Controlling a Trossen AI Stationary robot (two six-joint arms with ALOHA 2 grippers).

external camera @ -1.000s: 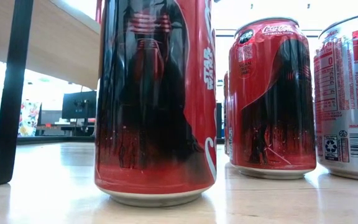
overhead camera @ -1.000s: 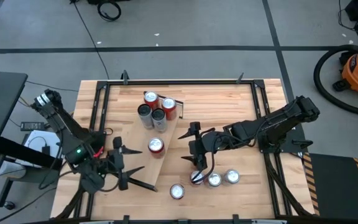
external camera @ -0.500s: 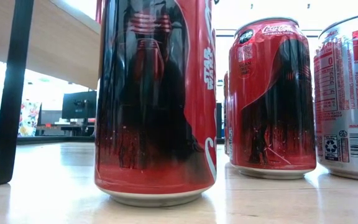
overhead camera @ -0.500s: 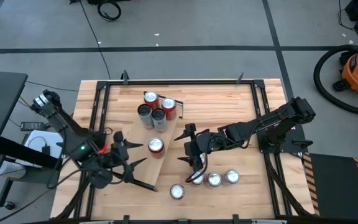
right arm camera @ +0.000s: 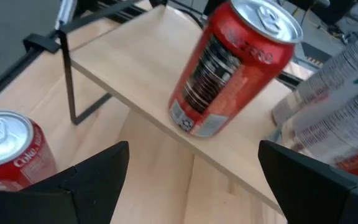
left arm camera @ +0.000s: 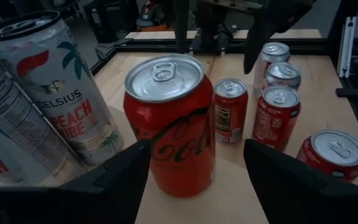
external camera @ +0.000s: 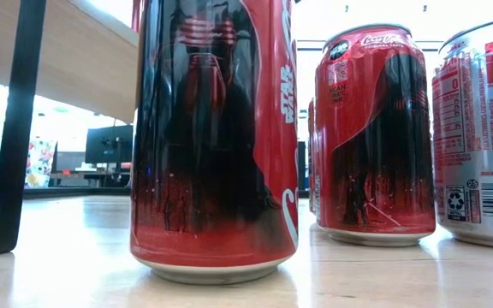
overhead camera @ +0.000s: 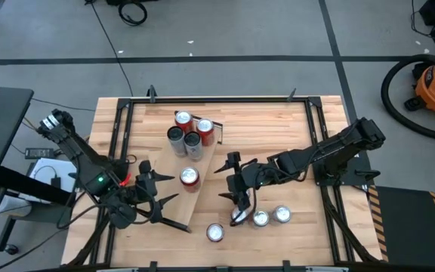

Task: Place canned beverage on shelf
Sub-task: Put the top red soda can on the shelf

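The shelf is a pale plank on dark legs, lying slantwise across the table. A red cola can stands upright on it, and a cluster of several cans stands at its far end. My left gripper hovers open at the shelf's left side. Its fingers point at the red can and stop short of it. My right gripper hovers open on the shelf's right side, facing the same can, above several cans on the table.
Several cans stand upright on the tabletop at the near right, a single one nearest the front edge; the low view shows them close up. Tall Celsius cans crowd the shelf's far end. A black frame rims the table.
My left gripper has swung a little toward the red can on the shelf and turned slightly, staying open. The cans and the shelf have kept their places.
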